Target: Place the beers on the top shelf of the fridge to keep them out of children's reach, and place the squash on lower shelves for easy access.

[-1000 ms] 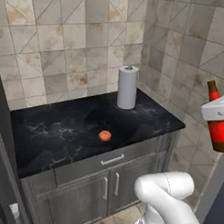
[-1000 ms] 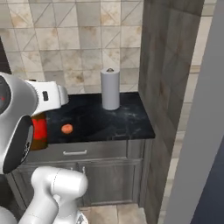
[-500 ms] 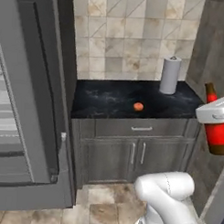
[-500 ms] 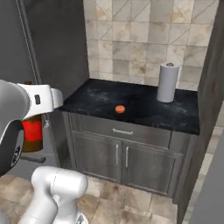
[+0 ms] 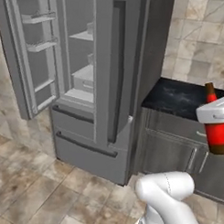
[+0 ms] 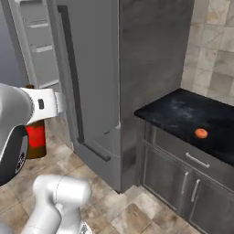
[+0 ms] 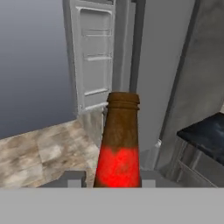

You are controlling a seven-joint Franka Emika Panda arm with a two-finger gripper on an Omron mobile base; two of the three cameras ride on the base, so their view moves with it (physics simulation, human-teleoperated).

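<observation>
One beer bottle (image 7: 118, 144), the dark brown one with the red label, sits clamped in your gripper (image 7: 111, 179); fingers closed narrow on its body, bottle upright, neck sticking up above the hand. In the left base view the bottle (image 5: 217, 131) hangs at the right edge, in front of the black counter (image 5: 178, 95). In the right base view it (image 6: 35, 139) shows at the left, under the white hand, over the tiled floor (image 6: 137, 210).

You have the fridge (image 5: 110, 77) ahead and to the left: left door swung open, narrow door racks (image 5: 38, 45) on its inside, right door also open, with its long dark bar handle (image 5: 116, 73). Inside you can see pale grey shelves (image 5: 83, 74) stacked, the top shelf (image 5: 84, 36) high up; what stands on them is too blurry to tell. Drawer fronts (image 5: 85, 136) sit below.

Your squash (image 6: 201, 133) lies on the black counter right of the fridge, small and orange-red, well apart from the gripper and the fridge. Grey cabinets (image 6: 183, 178) under the counter are shut.

Hand view looks along the bottle neck toward the open left door and the outer face of the open right one.
</observation>
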